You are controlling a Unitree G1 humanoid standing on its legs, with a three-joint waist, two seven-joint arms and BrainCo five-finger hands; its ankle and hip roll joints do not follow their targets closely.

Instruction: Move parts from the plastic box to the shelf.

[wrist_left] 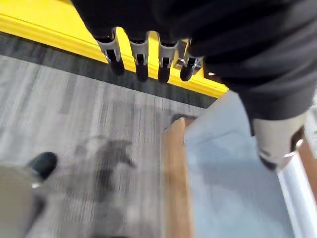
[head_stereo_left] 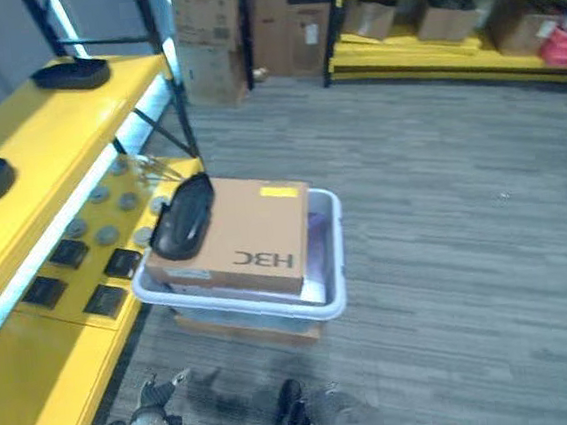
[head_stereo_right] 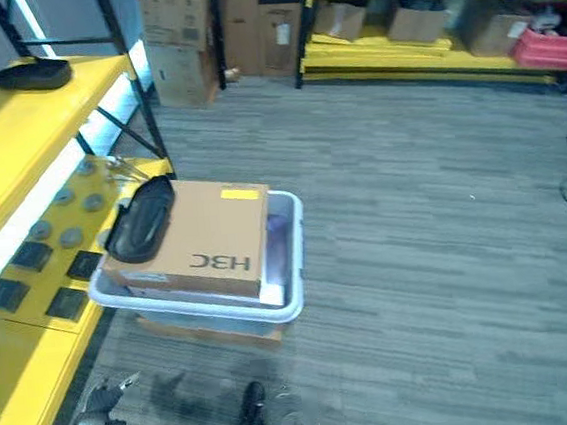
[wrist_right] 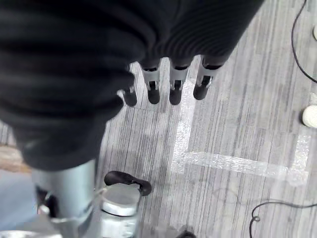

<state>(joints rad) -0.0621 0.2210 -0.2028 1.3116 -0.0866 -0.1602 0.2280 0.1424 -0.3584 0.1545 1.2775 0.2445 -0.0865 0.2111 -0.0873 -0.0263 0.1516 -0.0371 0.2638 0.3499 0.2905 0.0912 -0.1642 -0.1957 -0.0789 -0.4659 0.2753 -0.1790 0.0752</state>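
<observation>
The yellow shelf (head_stereo_left: 44, 125) runs along the robot's left, with two black parts already on its top board and small dark pieces on the lower board. Just beside it on the grey floor (head_stereo_left: 445, 217) sits the pale plastic box (head_stereo_left: 334, 268), raised on a wooden base, with a brown cardboard carton (head_stereo_left: 250, 231) lying across its top. A black curved part (head_stereo_left: 184, 217) rests on the carton's corner nearest the shelf; this looks like the next piece to move. The step in hand seems to be the reach for it: best to bring a hand down over the part's long axis, curl round its narrow width, and lift straight up so that the carton does not slide. The left hand (wrist_left: 143, 52) hangs low beside the box wall, fingers straight and empty, below the part and apart from it. The right hand (wrist_right: 171, 82) hangs over bare floor, fingers relaxed, holding nothing, well away from the box
</observation>
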